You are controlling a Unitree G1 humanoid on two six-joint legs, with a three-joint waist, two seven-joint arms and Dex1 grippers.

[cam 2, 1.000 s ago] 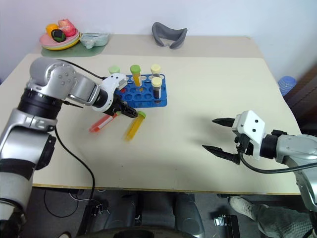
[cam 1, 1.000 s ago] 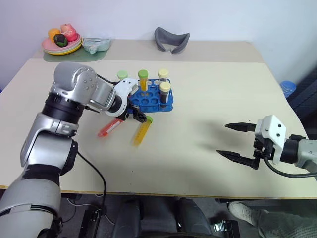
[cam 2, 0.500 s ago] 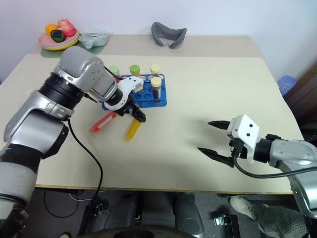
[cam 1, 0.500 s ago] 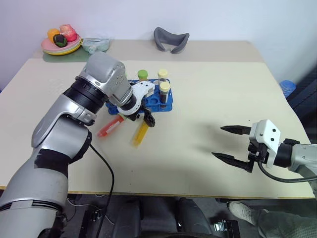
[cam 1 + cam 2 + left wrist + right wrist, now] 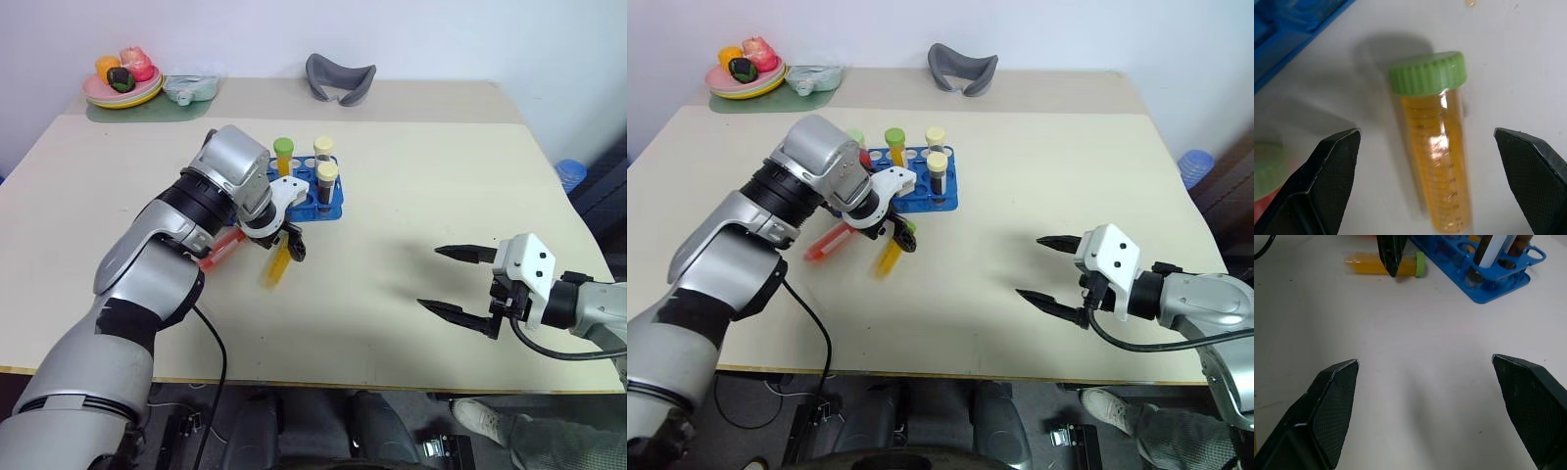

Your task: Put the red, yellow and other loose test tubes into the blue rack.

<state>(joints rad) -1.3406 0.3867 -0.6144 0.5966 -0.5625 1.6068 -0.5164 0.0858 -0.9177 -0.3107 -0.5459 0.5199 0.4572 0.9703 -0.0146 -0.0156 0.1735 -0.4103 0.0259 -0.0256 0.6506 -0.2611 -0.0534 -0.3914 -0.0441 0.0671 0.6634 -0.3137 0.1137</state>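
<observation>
The yellow tube (image 5: 1437, 147) lies flat on the table (image 5: 411, 196), green cap toward the blue rack (image 5: 333, 204), just at the rack's 7 o'clock. My left claw (image 5: 284, 242) hangs right over it with both fingers spread wide, one on each side of the tube and clear of it. The red tube (image 5: 217, 253) lies just at the yellow one's 9 o'clock, partly hidden under my left arm; in the left wrist view it is cut off at the frame edge. The rack's near-left corner is covered by my wrist, and four capped tubes (image 5: 326, 176) stand in it. From the rack's 3 o'clock to the table edge the top is bare. My right claw (image 5: 460, 282) hovers there, wide open, holding nothing.
</observation>
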